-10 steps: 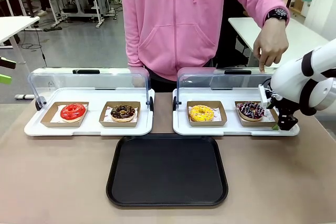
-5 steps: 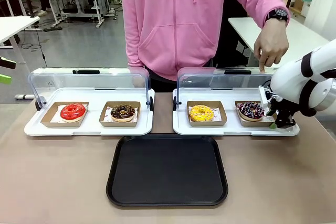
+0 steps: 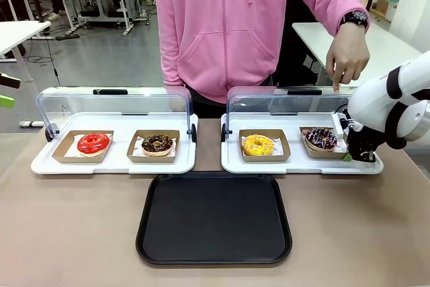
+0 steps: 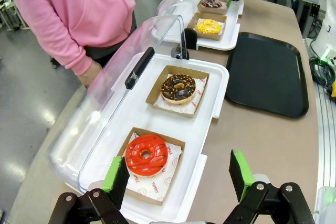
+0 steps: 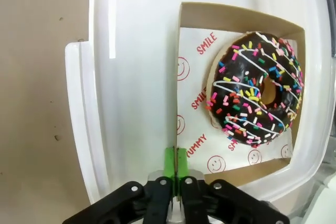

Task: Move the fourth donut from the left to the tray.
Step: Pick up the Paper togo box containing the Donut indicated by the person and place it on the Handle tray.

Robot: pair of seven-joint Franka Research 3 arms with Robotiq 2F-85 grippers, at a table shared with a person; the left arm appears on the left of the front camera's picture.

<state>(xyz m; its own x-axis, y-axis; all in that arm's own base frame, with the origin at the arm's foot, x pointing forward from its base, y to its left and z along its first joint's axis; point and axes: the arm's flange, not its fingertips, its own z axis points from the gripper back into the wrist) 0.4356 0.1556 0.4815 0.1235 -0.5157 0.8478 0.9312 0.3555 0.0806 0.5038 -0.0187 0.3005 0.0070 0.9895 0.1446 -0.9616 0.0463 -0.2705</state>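
Front view: the right gripper (image 3: pixel 363 153) grips the edge of the brown cardboard holder carrying the fourth donut (image 3: pixel 322 138), a chocolate-glazed ring with coloured sprinkles, on the white display tray (image 3: pixel 235 160) beside the yellow donut (image 3: pixel 258 144). The pickup step appears under way; next comes a lift toward the flat black plastic tray (image 3: pixel 213 218).

Left wrist view: the left gripper (image 4: pixel 177 174) hangs open above the glossy red donut (image 4: pixel 146 155).

Right wrist view: green pads (image 5: pixel 176 164) pinch the thin cardboard wall.

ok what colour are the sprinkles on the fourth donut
Mixed: pink, yellow, green and blue, with white icing stripes on dark chocolate glaze of the fourth donut. Clearest in the right wrist view.
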